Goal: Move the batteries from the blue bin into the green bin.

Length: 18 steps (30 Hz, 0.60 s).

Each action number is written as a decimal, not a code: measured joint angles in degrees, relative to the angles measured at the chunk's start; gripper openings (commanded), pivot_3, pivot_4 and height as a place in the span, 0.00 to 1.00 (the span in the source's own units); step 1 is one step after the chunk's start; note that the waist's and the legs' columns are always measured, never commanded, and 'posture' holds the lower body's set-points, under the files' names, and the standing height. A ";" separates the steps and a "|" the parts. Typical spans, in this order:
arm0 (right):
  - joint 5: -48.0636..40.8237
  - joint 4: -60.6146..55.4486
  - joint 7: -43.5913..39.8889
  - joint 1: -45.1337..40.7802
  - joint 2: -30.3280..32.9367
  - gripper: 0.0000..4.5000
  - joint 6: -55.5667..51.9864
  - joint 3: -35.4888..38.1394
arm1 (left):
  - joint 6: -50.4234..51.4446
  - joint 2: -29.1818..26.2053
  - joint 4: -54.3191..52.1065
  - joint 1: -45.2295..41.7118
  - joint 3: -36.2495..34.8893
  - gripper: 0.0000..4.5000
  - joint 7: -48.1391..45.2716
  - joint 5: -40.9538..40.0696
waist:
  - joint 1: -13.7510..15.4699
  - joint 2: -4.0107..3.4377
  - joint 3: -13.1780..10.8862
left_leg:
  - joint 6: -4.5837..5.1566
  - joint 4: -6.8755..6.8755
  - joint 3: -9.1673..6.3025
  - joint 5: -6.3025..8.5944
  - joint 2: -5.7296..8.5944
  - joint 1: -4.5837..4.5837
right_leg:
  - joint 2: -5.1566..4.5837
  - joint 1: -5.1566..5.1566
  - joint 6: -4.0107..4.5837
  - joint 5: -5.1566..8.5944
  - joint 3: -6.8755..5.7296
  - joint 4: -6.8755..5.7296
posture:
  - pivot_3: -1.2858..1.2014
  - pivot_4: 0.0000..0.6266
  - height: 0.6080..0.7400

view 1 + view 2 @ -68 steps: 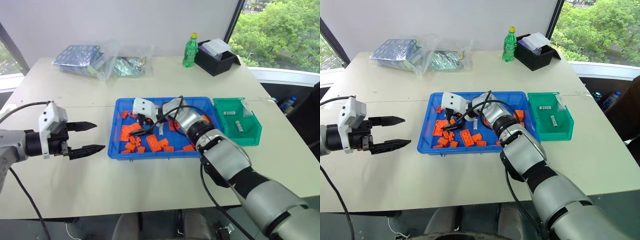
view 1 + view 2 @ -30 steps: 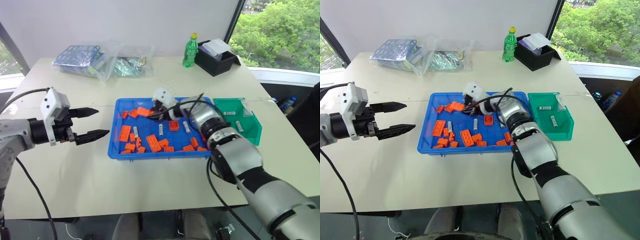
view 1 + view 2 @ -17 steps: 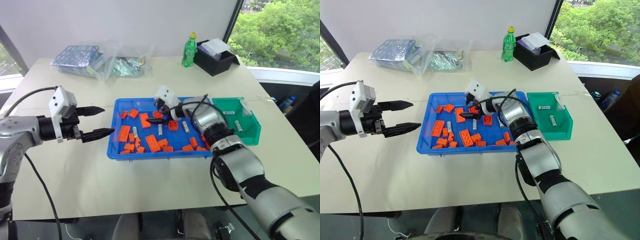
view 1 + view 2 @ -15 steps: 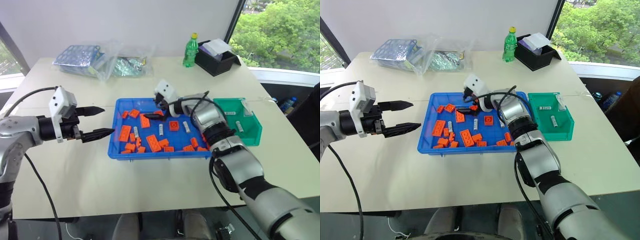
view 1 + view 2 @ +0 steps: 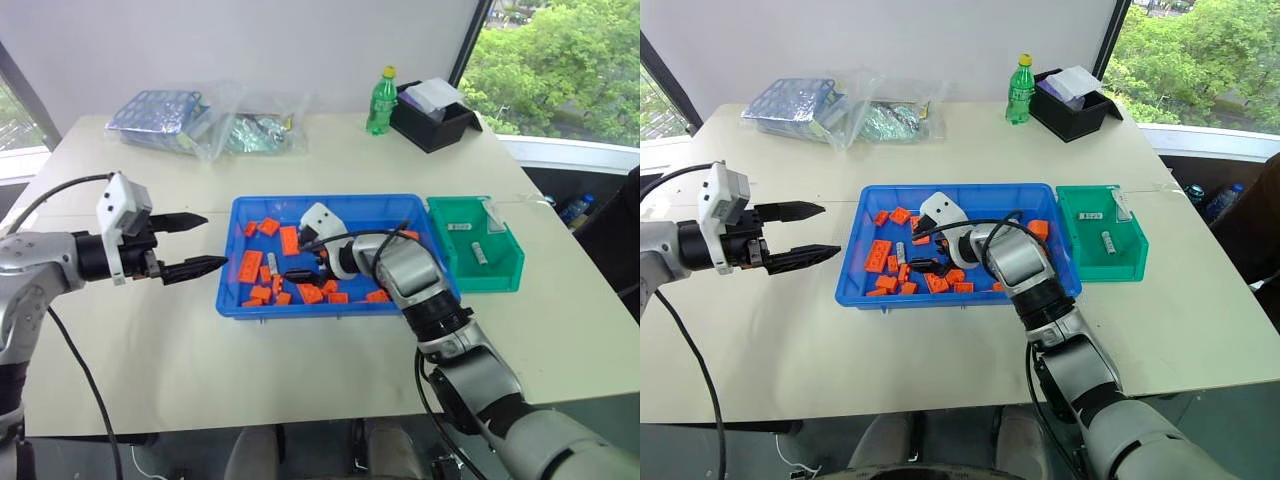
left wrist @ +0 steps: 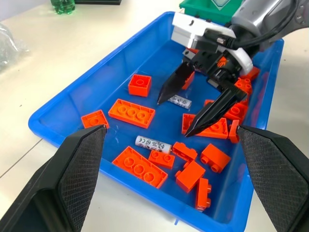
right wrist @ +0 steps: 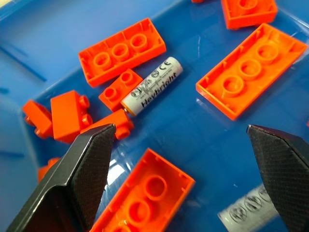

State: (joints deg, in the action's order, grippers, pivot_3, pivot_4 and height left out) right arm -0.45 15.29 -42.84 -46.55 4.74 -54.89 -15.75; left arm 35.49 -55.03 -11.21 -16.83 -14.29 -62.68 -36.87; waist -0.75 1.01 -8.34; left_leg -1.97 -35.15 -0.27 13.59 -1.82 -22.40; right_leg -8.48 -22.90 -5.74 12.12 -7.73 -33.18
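The blue bin point(image 5: 237, 297) lies mid-table, strewn with orange bricks point(image 5: 248, 266) and a few batteries. One battery point(image 7: 152, 86) lies just beyond my right gripper point(image 7: 179, 128), and another battery point(image 7: 246, 210) lies nearer, partly under its right finger. That gripper point(image 5: 298, 258) is open and empty, low in the bin's left-middle. In the left wrist view a battery point(image 6: 179, 100) shows between the spread fingers point(image 6: 212, 108); a second battery point(image 6: 153, 143) lies beside them. My left gripper point(image 5: 213, 240) hovers open, left of the bin. The green bin point(image 5: 500, 280) holds two batteries point(image 5: 479, 252).
A green bottle point(image 5: 380, 100) and a black box point(image 5: 432, 115) stand at the far right. Plastic bags with a blue mesh basket point(image 5: 160, 110) lie at the far left. The green bin sits against the blue bin's right side.
My right gripper has come down from the bin's far edge toward its near left part, rolling as it went. The left arm has stayed put.
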 measured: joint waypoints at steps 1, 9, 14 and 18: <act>-0.31 1.00 0.44 -0.29 -0.39 1.00 0.32 -0.03 | 0.00 0.00 0.00 -0.04 -0.04 1.00 -0.04 0.00 | -0.01 0.00 0.00 | 0.00 0.00 0.00 0.00 0.00 0.00 | 0.00 -0.01 0.00 0.00 0.00 0.00 | 0.52 0.24 0.87; -0.42 8.90 2.53 -3.62 -2.90 1.00 4.71 -1.06 | 0.00 -0.03 -0.06 0.21 -0.62 1.00 -0.28 -0.02 | -0.20 0.00 0.00 | 0.00 0.00 -0.01 0.00 -0.01 0.02 | 0.01 -0.03 0.00 0.00 0.00 -0.02 | 0.52 0.24 0.87; -0.18 17.15 4.11 -7.04 -5.22 1.00 9.91 -1.46 | 0.00 -0.06 -0.13 0.46 -1.14 1.00 -0.29 -0.03 | -0.16 0.00 0.00 | 0.00 0.00 -0.01 0.00 0.00 0.03 | 0.01 -0.01 0.00 -0.01 0.00 -0.02 | 0.52 0.24 0.87; 0.25 18.96 4.12 -8.10 -5.68 1.00 10.84 -2.02 | -0.01 -0.06 -0.13 0.68 -2.18 1.00 -0.29 -0.03 | -0.07 0.02 0.01 | 0.00 0.00 -0.02 0.00 0.00 0.03 | 0.00 0.00 0.01 0.00 0.00 0.00 | 0.52 0.24 0.87</act>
State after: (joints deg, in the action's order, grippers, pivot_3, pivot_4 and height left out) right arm -0.21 34.25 -38.73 -54.65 -0.94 -44.05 -17.77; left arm 35.48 -55.09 -11.35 -16.15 -16.47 -62.97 -36.90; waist -0.82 1.02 -8.33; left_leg -1.96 -35.15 -0.29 13.59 -1.82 -22.37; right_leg -8.48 -22.90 -5.73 12.12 -7.73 -33.17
